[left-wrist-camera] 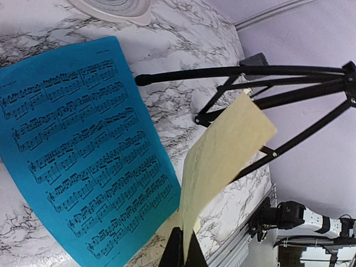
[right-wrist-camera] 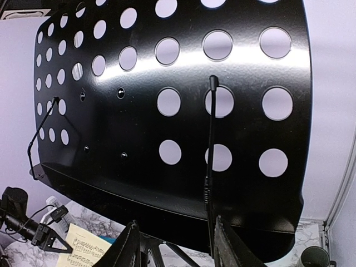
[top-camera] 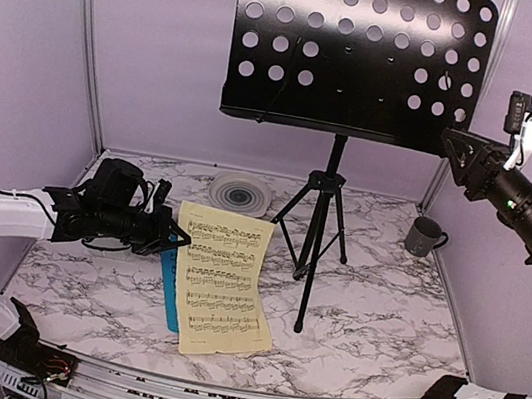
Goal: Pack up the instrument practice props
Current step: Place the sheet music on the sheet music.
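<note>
The black hole-punched music stand (top-camera: 360,52) stands on tripod legs (top-camera: 315,230) at the back centre. Its desk fills the right wrist view (right-wrist-camera: 167,111). My right gripper (top-camera: 456,149) is open and empty, level with the desk's lower right corner; its jaws (right-wrist-camera: 177,247) are spread below the desk's lip. My left gripper (top-camera: 177,236) is shut on the left edge of the yellow sheet-music page (top-camera: 223,279), which rises edge-on from the jaws (left-wrist-camera: 222,150). The blue page (left-wrist-camera: 78,150) lies flat on the table, mostly under the yellow one (top-camera: 170,296). No pyramid metronome shows.
A dark mug (top-camera: 425,235) stands at the back right, near the wall. A white round ringed disc (top-camera: 240,193) lies at the back, left of the tripod. Purple walls close in the marble table (top-camera: 379,319) on three sides.
</note>
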Tool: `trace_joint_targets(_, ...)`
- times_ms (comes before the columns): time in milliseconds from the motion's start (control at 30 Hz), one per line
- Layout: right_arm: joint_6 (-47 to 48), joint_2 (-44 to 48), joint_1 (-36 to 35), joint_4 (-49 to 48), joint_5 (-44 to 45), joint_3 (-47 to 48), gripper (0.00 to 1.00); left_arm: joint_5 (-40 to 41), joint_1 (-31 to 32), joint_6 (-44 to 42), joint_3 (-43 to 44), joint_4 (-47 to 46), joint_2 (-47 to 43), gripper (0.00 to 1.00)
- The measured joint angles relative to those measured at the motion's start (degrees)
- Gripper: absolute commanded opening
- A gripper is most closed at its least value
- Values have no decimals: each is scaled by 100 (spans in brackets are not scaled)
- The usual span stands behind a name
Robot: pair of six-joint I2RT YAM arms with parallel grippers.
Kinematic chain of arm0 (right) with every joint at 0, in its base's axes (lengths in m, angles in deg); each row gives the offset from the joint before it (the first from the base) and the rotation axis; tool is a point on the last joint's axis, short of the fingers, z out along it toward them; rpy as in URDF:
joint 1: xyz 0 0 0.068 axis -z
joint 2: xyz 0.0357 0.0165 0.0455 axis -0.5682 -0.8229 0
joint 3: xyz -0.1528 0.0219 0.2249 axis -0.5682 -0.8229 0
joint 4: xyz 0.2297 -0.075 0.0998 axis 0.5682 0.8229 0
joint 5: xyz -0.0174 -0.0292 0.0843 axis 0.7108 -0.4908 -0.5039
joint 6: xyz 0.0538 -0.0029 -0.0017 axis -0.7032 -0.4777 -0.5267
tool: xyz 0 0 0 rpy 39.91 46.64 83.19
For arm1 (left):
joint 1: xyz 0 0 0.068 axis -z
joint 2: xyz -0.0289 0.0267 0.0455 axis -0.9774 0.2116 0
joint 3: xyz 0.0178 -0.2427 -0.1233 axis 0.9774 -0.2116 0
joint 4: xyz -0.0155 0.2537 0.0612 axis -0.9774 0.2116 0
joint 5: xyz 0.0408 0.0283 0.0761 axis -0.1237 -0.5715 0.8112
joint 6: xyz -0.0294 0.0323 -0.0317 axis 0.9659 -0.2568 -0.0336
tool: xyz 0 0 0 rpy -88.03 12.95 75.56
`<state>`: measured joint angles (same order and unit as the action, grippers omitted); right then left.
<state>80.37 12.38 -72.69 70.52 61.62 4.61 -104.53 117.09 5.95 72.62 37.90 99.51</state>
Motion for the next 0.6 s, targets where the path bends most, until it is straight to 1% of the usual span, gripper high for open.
trace_joint_targets(100,-15,0,0,2,-44,0,43,-297,-459,258,-210,-632,468,0)
trace_joint_targets(233,-37,0,0,15,-129,0,42,-745,-892,308,-188,-1058,1014,0)
trace_joint_targets(400,-48,22,0,35,-166,0,42,-1158,-1298,109,-46,-970,1351,0)
trace_joint_targets(600,-48,20,0,35,-170,0,43,-1169,-1582,-59,92,-647,1349,0)
